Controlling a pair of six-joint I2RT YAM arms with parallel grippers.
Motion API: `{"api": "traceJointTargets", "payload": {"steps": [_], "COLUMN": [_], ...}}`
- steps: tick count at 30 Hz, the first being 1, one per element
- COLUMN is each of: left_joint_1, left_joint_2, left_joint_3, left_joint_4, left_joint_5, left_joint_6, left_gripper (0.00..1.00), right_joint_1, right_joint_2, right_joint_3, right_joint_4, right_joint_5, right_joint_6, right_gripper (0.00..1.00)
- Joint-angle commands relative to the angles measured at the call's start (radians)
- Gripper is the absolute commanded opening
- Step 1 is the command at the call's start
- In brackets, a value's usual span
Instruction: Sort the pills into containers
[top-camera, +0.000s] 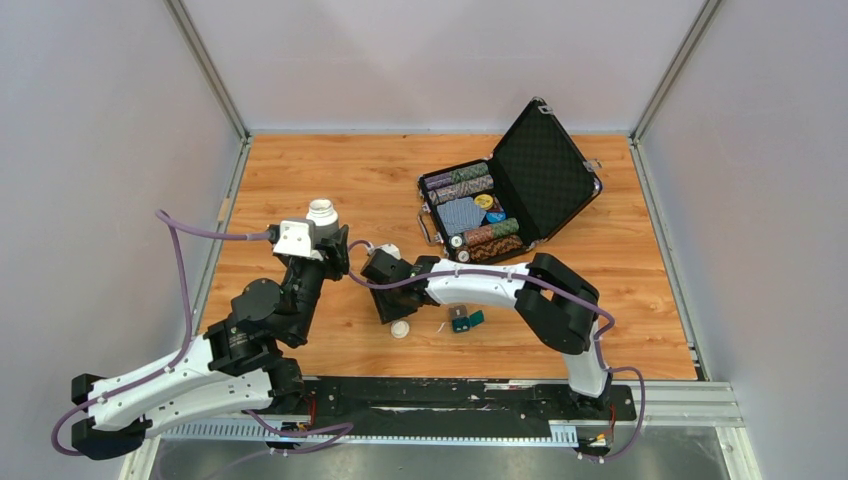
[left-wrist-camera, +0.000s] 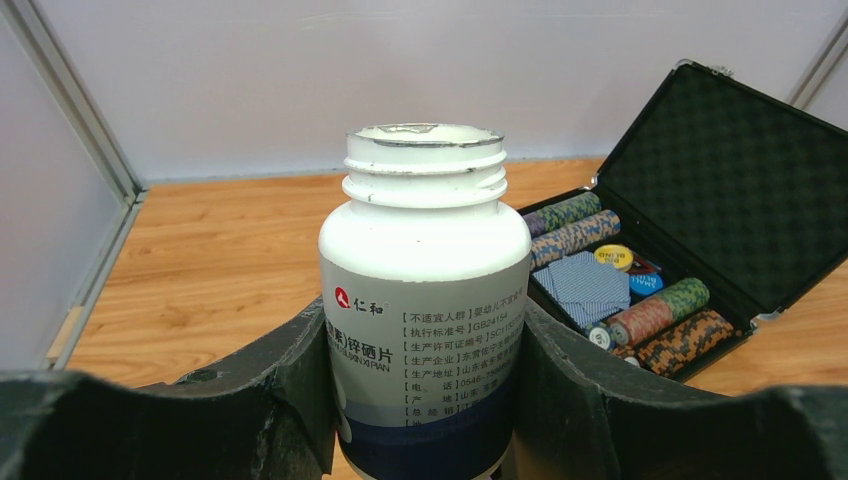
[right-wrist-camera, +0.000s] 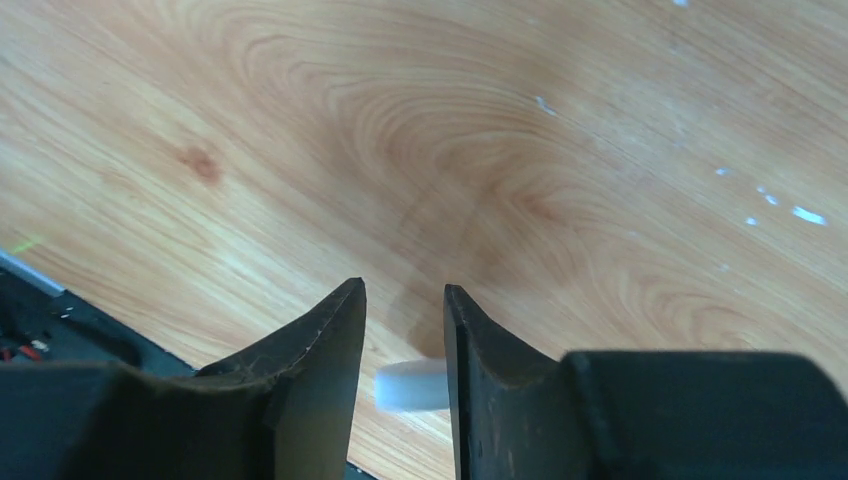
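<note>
- Left tool (left-wrist-camera: 425, 345) clenches the uncapped bottle (left-wrist-camera: 425, 240) upright; tipped too fast, pills could scatter over the bench (top-camera: 320, 175).
- Teal container (top-camera: 467, 320) sits open near my right arm (top-camera: 480, 285); a sweep could knock it.
- Right tool (right-wrist-camera: 405, 300) straddles the white cap (right-wrist-camera: 410, 385); gripped or not, I cannot tell.
</note>
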Motion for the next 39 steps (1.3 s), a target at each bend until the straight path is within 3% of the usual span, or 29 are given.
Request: {"api": "traceJointTargets", "payload": {"steps": [1,7,12,16,23,39], "left_joint_1": [-0.002,-0.002,-0.002,-0.002,-0.002,-0.002], "left_joint_2": [-0.004,-0.007,-0.012,-0.012,-0.011,-0.001], "left_joint_3": [0.026,0.027,0.028,0.029,0.028,0.025], "left_joint_4": [0.03,0.023,0.015,0.011,0.016,0.03], "left_joint_5": [-0.015,-0.014,-0.011,-0.01,-0.008,-0.009], "left_joint_6": [0.0,-0.01,-0.017,-0.019,-0.021,-0.016], "left_gripper": [0.0,0.0,0.0,0.0,0.0,0.0], "right_joint_1": [0.004,0.001,0.001,0.008,0.056,0.102], "right_joint_2": [-0.012,-0.04,-0.067,-0.123,-0.202,-0.105], "right_joint_3": [0.001,-0.028,-0.048,-0.069,-0.132,-0.129], "right_joint_4": [-0.042,-0.026,-0.025,-0.026,-0.032,-0.095], "right_joint_5": [0.072,0.059,0.08,0.108,0.164,0.194], "right_joint_6": [-0.021,-0.015,-0.013,-0.02,-0.036,0.01], "right_gripper": [0.34,0.3,0.48,0.51,0.43,0.33]}}
